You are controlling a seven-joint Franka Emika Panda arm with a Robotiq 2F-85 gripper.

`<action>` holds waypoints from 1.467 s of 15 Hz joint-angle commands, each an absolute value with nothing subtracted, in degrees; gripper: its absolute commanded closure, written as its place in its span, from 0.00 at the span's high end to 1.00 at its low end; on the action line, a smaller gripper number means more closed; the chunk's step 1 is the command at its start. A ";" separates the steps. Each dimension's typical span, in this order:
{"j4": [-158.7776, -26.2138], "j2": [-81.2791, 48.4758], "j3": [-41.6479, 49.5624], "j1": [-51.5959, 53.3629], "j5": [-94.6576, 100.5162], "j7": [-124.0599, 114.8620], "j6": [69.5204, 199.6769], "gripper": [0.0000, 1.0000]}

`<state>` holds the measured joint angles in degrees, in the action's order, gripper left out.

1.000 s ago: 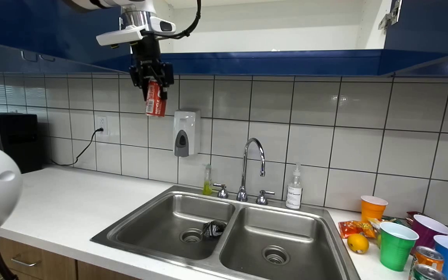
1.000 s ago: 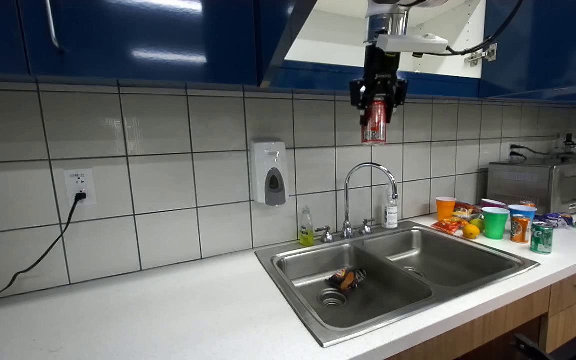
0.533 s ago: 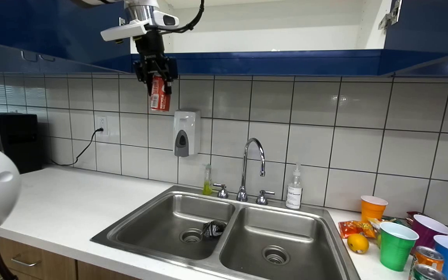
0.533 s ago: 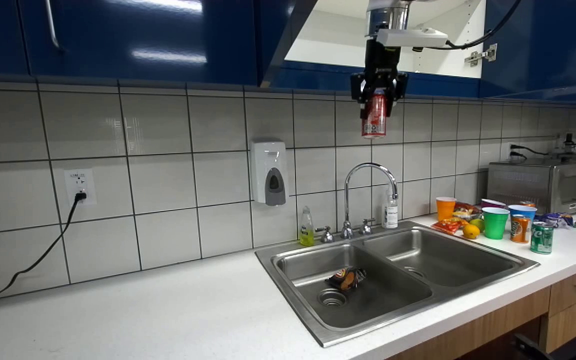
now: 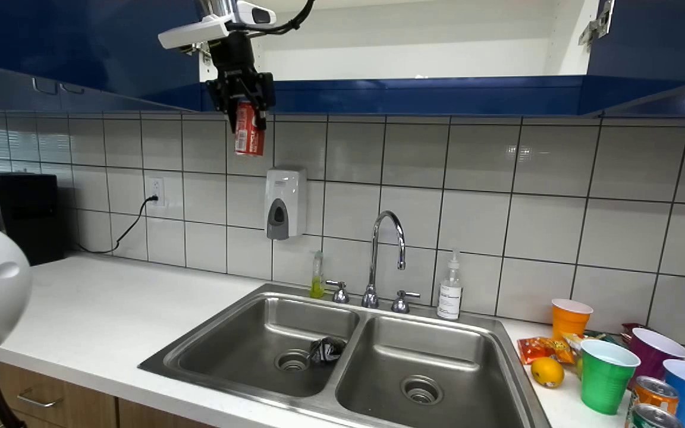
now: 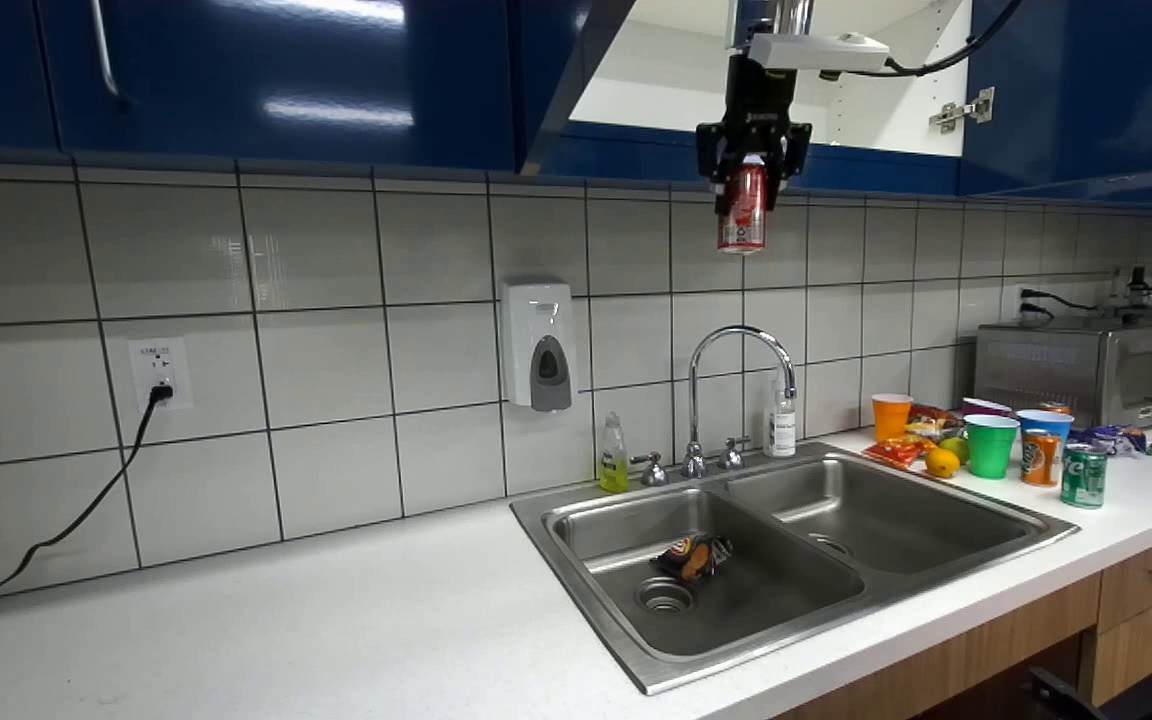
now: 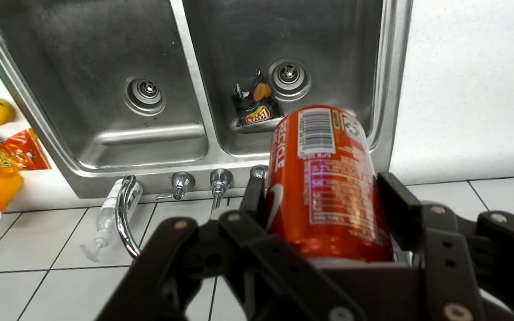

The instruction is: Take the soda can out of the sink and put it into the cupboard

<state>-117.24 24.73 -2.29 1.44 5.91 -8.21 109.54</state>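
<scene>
Gripper (image 6: pixel 747 200) clasping soda can (image 5: pixel 250 131) by its upper part, base free, presumably for upright placing in cupboard (image 5: pixel 414 56), at two o'clock from it in an exterior view

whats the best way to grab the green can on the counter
The green can is probably best gripped around the upper half of its side, coming down from above: it stands upright, round, its top uncovered. I'd angle the grip to miss the orange can standing close by. The gripper holds the red can, so that would need setting down first.
</scene>
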 commanded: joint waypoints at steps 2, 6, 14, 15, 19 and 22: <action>-112.57 23.70 -2.76 0.90 6.08 -6.89 106.40 0.40; -110.52 23.64 -2.68 1.03 5.77 -6.57 104.65 0.40; -106.15 23.86 -2.66 1.21 5.45 -5.95 100.74 0.40; -105.61 23.83 -2.66 1.21 5.45 -5.97 100.45 0.40; -103.98 23.44 -2.73 1.18 5.69 -5.90 100.17 0.40; -103.29 23.10 -2.78 1.20 5.79 -5.78 100.66 0.40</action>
<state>-106.32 24.33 -2.37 1.51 5.79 -7.21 102.15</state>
